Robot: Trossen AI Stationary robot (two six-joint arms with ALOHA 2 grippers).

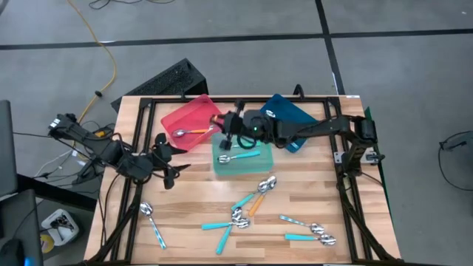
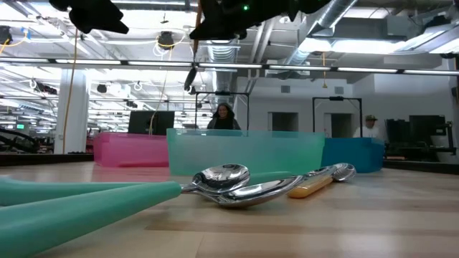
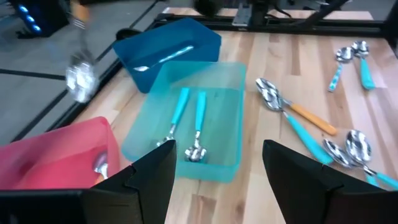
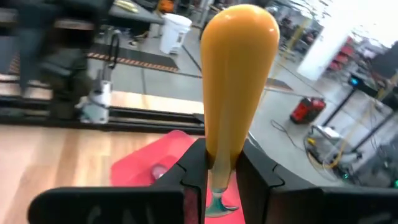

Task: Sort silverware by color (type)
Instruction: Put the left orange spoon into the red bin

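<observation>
I read no brand, label or writing on anything here; my right gripper (image 4: 221, 171) pinches a spoon with a smooth, rounded orange handle (image 4: 239, 81) upright, above the translucent red plastic tray (image 1: 194, 118), which holds another orange-handled spoon (image 1: 191, 132). My left gripper (image 3: 217, 171) hangs with fingers spread wide and nothing between them, beside the frosted teal plastic tray (image 1: 244, 161) holding two teal-handled spoons (image 3: 185, 124); a pale spoon (image 3: 163, 57) lies in the glossy blue tray (image 3: 171, 46). More shiny-bowled spoons (image 1: 255, 199) lie scattered on the pale wooden slat table (image 1: 310, 188).
</observation>
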